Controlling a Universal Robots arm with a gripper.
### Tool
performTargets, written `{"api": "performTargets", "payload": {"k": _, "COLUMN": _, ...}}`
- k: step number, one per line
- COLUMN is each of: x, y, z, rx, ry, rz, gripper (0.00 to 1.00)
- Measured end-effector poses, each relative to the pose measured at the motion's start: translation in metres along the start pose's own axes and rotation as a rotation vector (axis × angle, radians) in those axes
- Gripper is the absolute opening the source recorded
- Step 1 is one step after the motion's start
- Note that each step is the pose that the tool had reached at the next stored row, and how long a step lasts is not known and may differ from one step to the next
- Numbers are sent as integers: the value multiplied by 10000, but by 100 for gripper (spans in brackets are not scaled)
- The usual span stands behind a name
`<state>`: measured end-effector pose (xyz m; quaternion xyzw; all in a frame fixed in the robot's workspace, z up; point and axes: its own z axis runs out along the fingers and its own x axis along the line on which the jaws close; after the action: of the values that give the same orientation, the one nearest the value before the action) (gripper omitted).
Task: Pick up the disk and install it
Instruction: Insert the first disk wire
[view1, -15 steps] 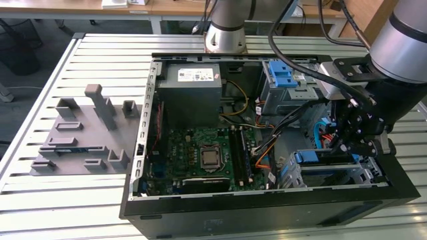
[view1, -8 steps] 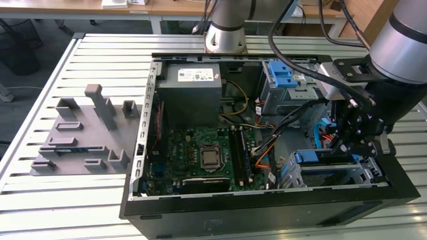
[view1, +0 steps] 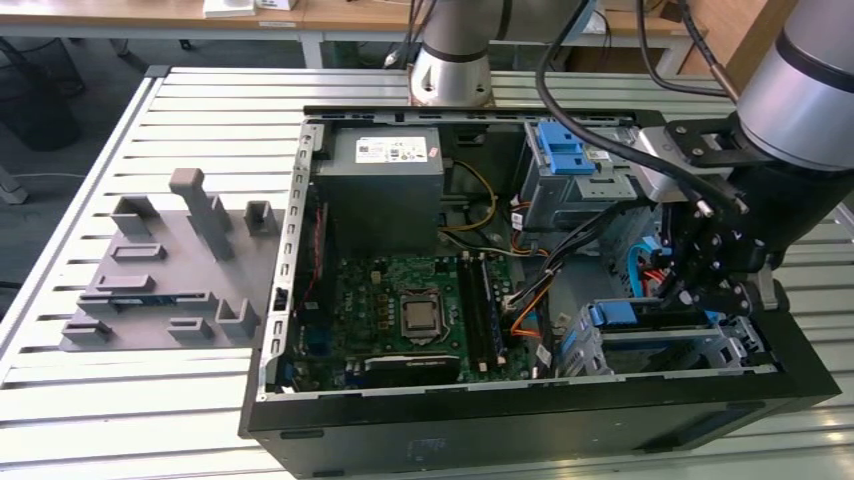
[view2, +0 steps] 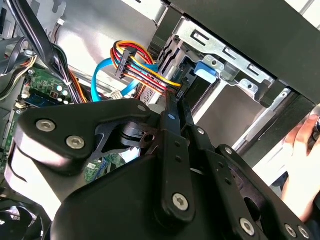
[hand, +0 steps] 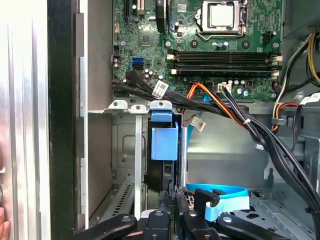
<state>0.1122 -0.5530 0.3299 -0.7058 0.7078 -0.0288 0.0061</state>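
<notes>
Disk (hand: 164, 142) upright in drive cage (hand: 135, 150), hand (view1: 703, 290) low beside it.

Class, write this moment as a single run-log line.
pincer: over drive cage, fingers unclear | disk: upright in cage slot | case: open | hand: beside case

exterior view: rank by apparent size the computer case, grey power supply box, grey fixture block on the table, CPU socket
Largest to smallest, as they look in the exterior view:
1. computer case
2. grey fixture block
3. grey power supply box
4. CPU socket
The fixture block and the power supply box look close in size, so their order is unsure.
</notes>
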Motion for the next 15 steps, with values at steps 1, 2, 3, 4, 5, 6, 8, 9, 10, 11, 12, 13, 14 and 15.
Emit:
{"api": "performTargets", "payload": {"k": 1, "x": 0, "y": 0, "z": 3, "rx": -1, "ry": -1, "rz": 2, "gripper": 16}}
{"api": "performTargets", "payload": {"k": 2, "x": 0, "y": 0, "z": 4, "rx": -2, "ry": 1, "rz": 3, "gripper": 16}}
{"api": "performTargets", "payload": {"k": 3, "x": 0, "y": 0, "z": 7, "rx": -3, "ry": 0, "rz": 5, "gripper": 16}}
{"api": "performTargets", "payload": {"k": 4, "x": 0, "y": 0, "z": 10, "rx": -3, "ry": -1, "rz": 6, "gripper": 16}}
{"api": "performTargets", "payload": {"k": 5, "x": 0, "y": 0, "z": 11, "rx": -4, "ry": 0, "rz": 8, "gripper": 16}}
{"api": "performTargets", "payload": {"k": 6, "x": 0, "y": 0, "z": 11, "rx": -4, "ry": 0, "rz": 8, "gripper": 16}}
{"api": "performTargets", "payload": {"k": 8, "x": 0, "y": 0, "z": 12, "rx": -5, "ry": 0, "rz": 8, "gripper": 16}}
{"api": "performTargets", "payload": {"k": 9, "x": -1, "y": 0, "z": 12, "rx": -5, "ry": 0, "rz": 9, "gripper": 16}}
{"api": "performTargets", "payload": {"k": 10, "x": 0, "y": 0, "z": 12, "rx": -5, "ry": -1, "rz": 9, "gripper": 16}}
{"api": "performTargets", "payload": {"k": 11, "x": 0, "y": 0, "z": 12, "rx": -5, "ry": 0, "rz": 9, "gripper": 16}}
{"api": "performTargets", "payload": {"k": 12, "x": -1, "y": 1, "z": 12, "rx": -5, "ry": -2, "rz": 9, "gripper": 18}}
{"api": "performTargets", "payload": {"k": 13, "x": -1, "y": 1, "z": 13, "rx": -5, "ry": -3, "rz": 9, "gripper": 18}}
{"api": "performTargets", "payload": {"k": 14, "x": 0, "y": 1, "z": 13, "rx": -5, "ry": -3, "rz": 10, "gripper": 24}}
{"api": "performTargets", "payload": {"k": 15, "x": -1, "y": 0, "z": 13, "rx": -5, "ry": -3, "rz": 10, "gripper": 24}}
